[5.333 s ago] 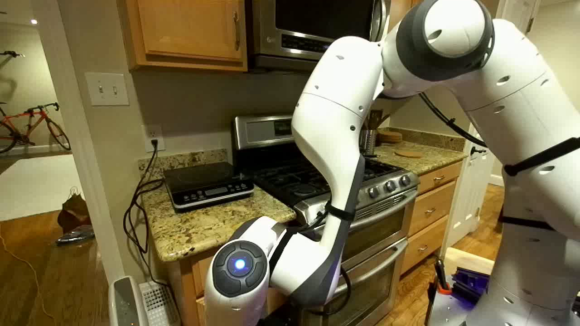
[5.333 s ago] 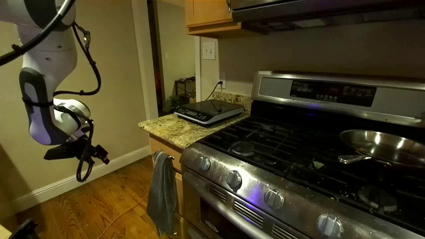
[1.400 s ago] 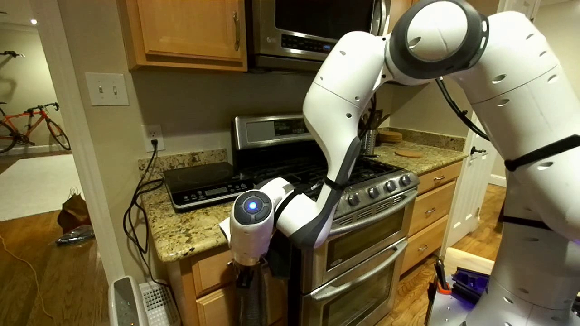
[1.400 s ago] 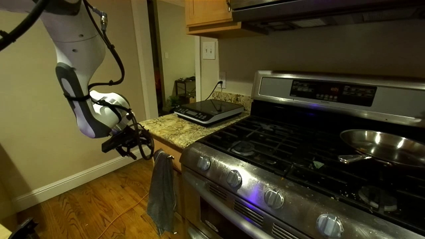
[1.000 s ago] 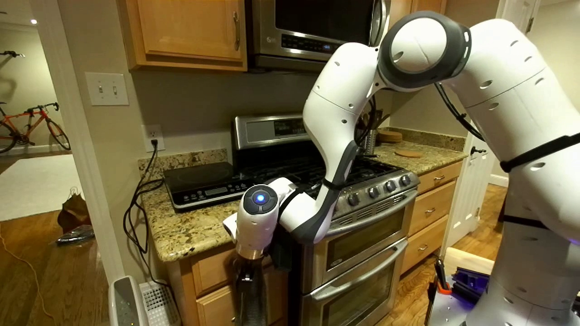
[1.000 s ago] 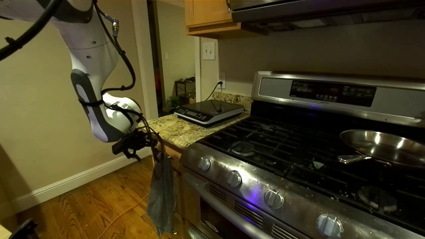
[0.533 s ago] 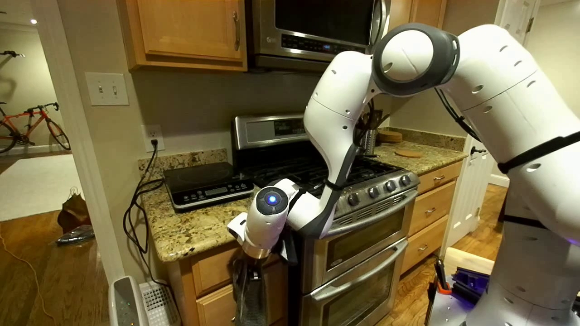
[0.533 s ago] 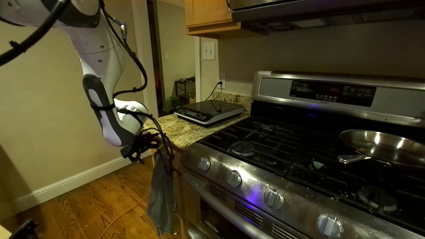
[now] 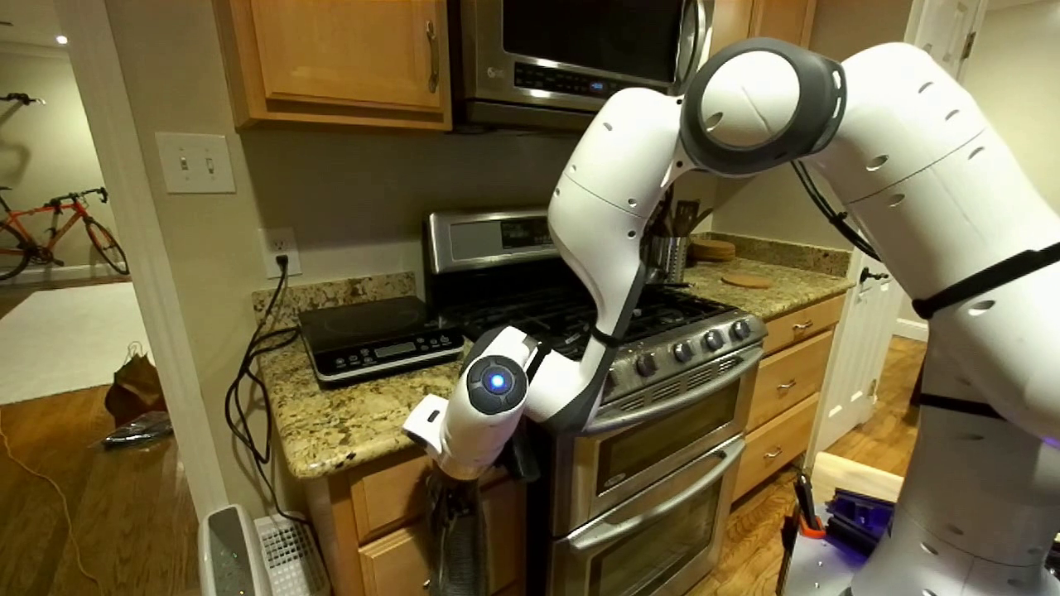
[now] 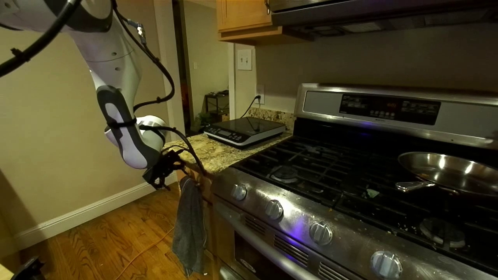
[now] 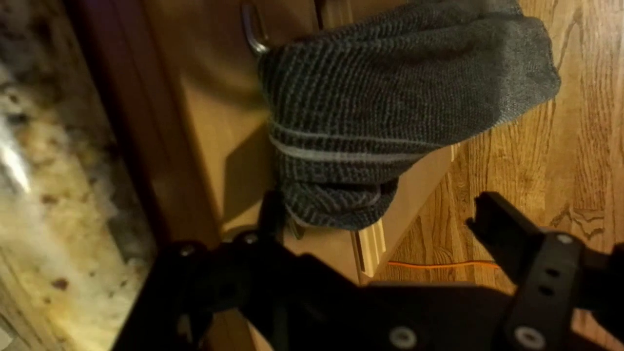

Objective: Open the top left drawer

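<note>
Up close to the top left drawer with fingers spread wide

Hangs with the gripper angled down just in front of the drawer, closed by its look, beneath the granite counter and beside the stove; holds both fingers well apart, with one close to the drawer at the edge of the striped grey towel, too dark there to tell touching from apart, and with the other against a background of wood floor in the wrist view; faces the metal handle, draped with that towel.
</note>
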Robot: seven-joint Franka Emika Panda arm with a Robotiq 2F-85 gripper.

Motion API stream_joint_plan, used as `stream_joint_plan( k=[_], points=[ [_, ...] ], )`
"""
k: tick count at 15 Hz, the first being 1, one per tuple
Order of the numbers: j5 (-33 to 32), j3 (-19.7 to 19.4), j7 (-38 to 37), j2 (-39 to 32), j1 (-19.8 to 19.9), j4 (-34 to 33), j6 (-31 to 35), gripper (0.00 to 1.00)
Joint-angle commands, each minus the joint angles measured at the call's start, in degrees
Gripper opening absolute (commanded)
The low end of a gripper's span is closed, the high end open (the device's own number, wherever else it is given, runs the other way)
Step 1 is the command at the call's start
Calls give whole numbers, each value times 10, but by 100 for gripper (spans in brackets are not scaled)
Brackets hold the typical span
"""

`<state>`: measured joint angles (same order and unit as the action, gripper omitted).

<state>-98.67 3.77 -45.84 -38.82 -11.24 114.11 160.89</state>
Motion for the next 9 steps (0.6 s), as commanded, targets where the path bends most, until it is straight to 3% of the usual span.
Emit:
stream_joint_plan(
  k=[1,4,5,9],
  points=[
    [-42,-9,-33,5,-35,2,-81,100],
    [-45,-9,-28,1,-55,3,-144,100],
    [-50,22,-21,0,-31,4,-176,100],
    [-35,45,-20,-9,-18,3,-214,100]
  ],
)
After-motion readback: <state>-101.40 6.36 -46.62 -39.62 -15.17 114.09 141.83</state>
